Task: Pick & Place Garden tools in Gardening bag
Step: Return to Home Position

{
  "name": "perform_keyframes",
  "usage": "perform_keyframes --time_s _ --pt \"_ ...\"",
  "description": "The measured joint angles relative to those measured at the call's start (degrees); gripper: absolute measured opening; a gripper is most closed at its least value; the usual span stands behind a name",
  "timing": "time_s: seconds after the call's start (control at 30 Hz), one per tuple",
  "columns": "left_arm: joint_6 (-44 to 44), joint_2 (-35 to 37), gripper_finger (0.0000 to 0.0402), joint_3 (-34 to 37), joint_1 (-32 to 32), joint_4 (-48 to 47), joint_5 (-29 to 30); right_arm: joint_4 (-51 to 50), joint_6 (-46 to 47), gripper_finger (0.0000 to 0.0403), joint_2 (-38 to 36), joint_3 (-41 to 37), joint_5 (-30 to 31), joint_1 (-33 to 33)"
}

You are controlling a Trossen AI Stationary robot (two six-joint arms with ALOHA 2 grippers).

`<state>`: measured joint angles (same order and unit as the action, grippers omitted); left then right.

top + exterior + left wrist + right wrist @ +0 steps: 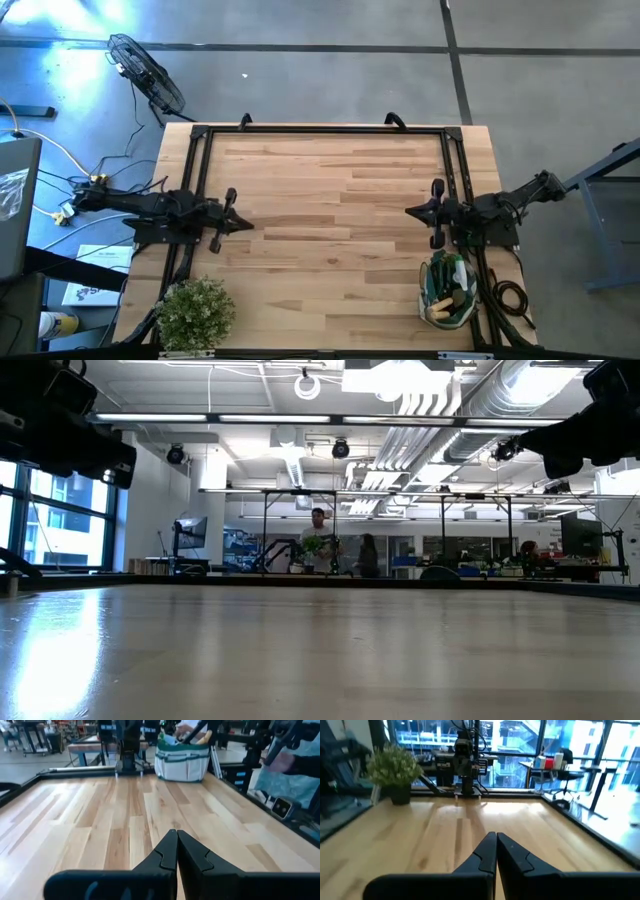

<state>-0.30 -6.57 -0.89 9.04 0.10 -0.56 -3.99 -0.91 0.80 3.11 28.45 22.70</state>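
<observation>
Left hand (pixel 176 832) and right hand (pixel 496 835) resting pressed together, empty. Gardening bag (pixel 181 762) at 5 o'clock looking soft; grab its rim.

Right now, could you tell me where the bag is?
In the high view, the bag sits at the table's bottom-right corner, beside the right arm, opposite the plant.

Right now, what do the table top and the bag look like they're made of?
Table top: likely pale wood, joined strips with visible grain, smooth, slightly glossy. Bag: seems soft matte fabric, judging by its sewn side pockets and green trim.
</observation>
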Motion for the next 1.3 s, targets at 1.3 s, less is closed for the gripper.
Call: perform_keyframes --time_s 1.3 --pt "0.0 -0.9 0.0000 0.0 0.0 0.1 0.1 0.0 -1.9 0.0003 0.0 -0.1 0.0 0.0"
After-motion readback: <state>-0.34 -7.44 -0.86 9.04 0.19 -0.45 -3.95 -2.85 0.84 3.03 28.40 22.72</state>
